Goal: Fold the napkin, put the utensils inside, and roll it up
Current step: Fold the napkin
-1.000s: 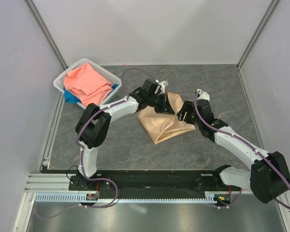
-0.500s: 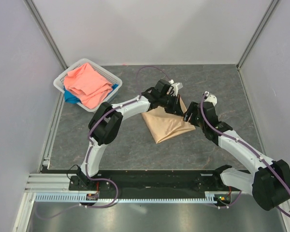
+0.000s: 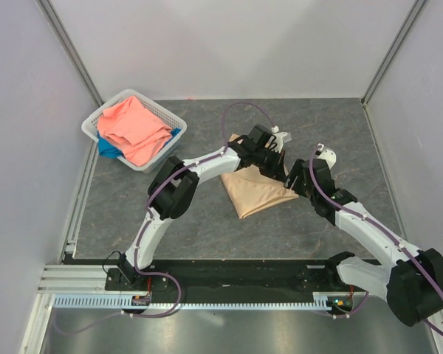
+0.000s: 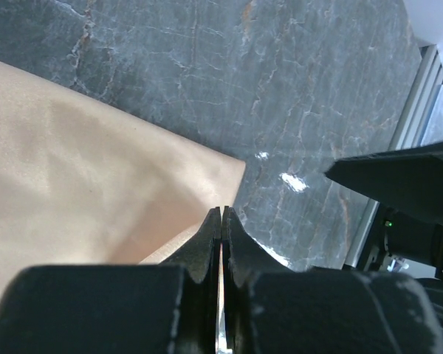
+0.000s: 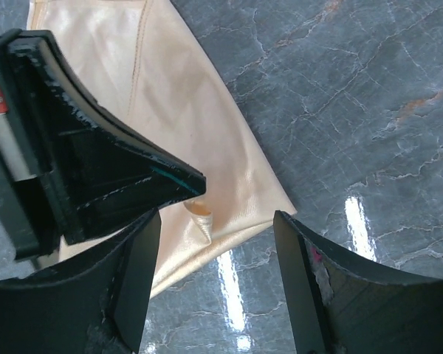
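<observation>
The peach-gold napkin lies folded in a rough triangle on the dark table, mid-right. My left gripper is at its right corner and is shut on a small pinch of the napkin edge; the left wrist view shows the closed gripper over the cloth. My right gripper is open and empty just right of that corner. In the right wrist view the right gripper spans the napkin, with the left gripper's fingers reaching in. The fork is out of view.
A white basket stands at the back left, holding a coral-pink cloth and a blue cloth. Grey walls enclose the table on three sides. The right arm's dark finger shows close by in the left wrist view.
My left gripper has moved right with the napkin edge in it, drawing the cloth over into a flatter triangle. My right gripper has shifted slightly right.
</observation>
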You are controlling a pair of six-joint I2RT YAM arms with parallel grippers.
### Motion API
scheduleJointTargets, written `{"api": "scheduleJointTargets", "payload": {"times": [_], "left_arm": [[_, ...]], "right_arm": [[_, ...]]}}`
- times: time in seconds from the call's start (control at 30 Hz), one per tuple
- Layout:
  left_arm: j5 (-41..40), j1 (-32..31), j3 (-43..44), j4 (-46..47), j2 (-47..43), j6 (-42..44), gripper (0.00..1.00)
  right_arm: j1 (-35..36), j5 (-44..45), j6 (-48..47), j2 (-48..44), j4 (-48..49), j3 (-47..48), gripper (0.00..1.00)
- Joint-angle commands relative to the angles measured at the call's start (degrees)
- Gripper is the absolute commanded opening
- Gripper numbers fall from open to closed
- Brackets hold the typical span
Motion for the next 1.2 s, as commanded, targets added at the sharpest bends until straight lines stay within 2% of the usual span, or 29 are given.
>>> {"api": "scheduleJointTargets", "payload": {"times": [0.0,0.33,1.17], "left_arm": [[-1.09,-0.58,3.75,0.04,2.01,2.87,0.02],[-0.74,-1.64,7.0,0.48,4.82,1.37,0.02],[-0.82,-2.69,8.32,2.77,7.19,-1.26,0.02]], "right_arm": [[-0.2,1.88,0.85,-2.45,-0.56,-0.35,0.71],[-0.46,2.14,1.02,-2.98,-1.35,-0.79,0.71],[-0.9,1.26,0.58,-4.12,-2.32,-1.05,0.72]]}}
